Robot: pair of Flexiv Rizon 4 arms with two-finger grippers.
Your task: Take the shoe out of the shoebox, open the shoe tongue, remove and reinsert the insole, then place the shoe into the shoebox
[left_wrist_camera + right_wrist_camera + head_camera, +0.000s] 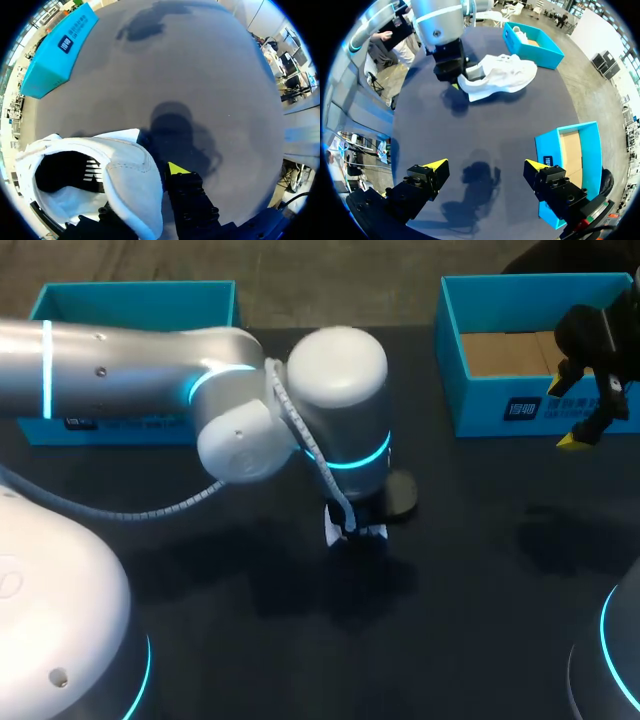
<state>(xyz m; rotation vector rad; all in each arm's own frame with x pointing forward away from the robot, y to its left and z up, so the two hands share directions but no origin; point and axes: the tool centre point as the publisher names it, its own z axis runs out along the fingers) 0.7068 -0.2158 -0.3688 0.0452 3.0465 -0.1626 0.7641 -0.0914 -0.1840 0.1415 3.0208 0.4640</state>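
Item: white shoe [502, 75], held by the left tool just off the middle of the bench, out of either box, tongue down and opening dark; the insole is not visible to me. In the head view my own arm covers nearly all of it. Left tool [452, 75]: at the heel end, pinching the collar wall. In the left wrist view one yellow fingertip [176, 168] sits just outside the shoe [125, 170] while its partner is hidden on the inner side, so I read the pinch from the wall lying between them. Right tool [485, 167]: fingers spread wide, holding nothing, hanging above the bench near its far right corner, well apart from the shoe. Right-hand shoebox [545, 145]: at the far right corner, just beside the right tool, brown floor showing. Left-hand shoebox [130, 300]: at the far left corner; something white lies in it, and I cannot tell what. Step in hand, by my judgement: the shoe being picked up to go into the left-hand shoebox. Next move calls for the left tool to carry the shoe up and toward the left-hand shoebox while the right stays where it is.
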